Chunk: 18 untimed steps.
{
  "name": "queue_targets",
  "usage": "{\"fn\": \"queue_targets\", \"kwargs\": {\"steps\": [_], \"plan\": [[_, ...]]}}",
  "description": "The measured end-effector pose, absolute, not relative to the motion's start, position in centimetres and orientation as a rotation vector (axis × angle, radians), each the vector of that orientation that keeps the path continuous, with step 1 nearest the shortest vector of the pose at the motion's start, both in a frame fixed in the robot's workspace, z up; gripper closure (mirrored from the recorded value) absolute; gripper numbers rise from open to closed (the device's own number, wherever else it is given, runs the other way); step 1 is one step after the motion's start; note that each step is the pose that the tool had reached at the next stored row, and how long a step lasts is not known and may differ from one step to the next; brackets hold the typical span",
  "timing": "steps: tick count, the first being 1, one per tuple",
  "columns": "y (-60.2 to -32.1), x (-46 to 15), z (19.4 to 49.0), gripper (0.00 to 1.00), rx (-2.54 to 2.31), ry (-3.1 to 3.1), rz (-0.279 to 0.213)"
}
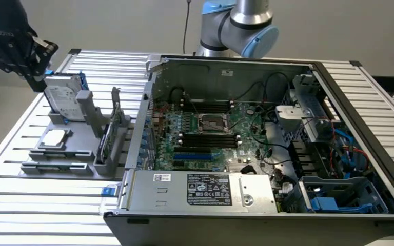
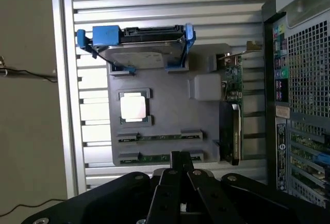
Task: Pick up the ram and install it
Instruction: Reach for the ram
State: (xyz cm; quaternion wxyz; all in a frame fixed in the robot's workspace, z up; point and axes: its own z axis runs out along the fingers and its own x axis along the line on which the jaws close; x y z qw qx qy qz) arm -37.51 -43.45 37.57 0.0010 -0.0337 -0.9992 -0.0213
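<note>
While the pincer [image 2: 180,157] hangs clenched and empty well above the tray [image 2: 170,115], we find the ram [image 2: 160,137] seated in a holder on that tray. The chip [image 2: 134,105] lies between it and the drive [image 2: 138,56]. A second, similar stick [image 2: 147,158] sits just beside it in its own holder.

We judge the ram light and stiff, but thin and fragile: the bare board would tolerate little bending or twisting, and its flat faces offer small purchase. The best hold seems to be across the two faces near mid-length, so that the stick stays level. The long edge seated in the holder, which we take to carry the contacts, should stay untouched.

From the wrist view we read the ram's full length and its line relative to the pincer's tips. The exterior view adds the setting: the tray rests on the slatted surface [image 1: 19,205], at the exterior view's left of the open case [image 1: 361,102]. Inside the case, black slots [image 1: 211,138] flank the socket [image 1: 211,123].
</note>
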Motion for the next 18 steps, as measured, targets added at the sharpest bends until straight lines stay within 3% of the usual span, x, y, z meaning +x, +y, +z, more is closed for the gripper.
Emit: {"fn": "queue_targets", "kwargs": {"steps": [18], "plan": [[-44.0,-40.3,35.0,0.89,-0.058,-3.129,-0.066]]}}
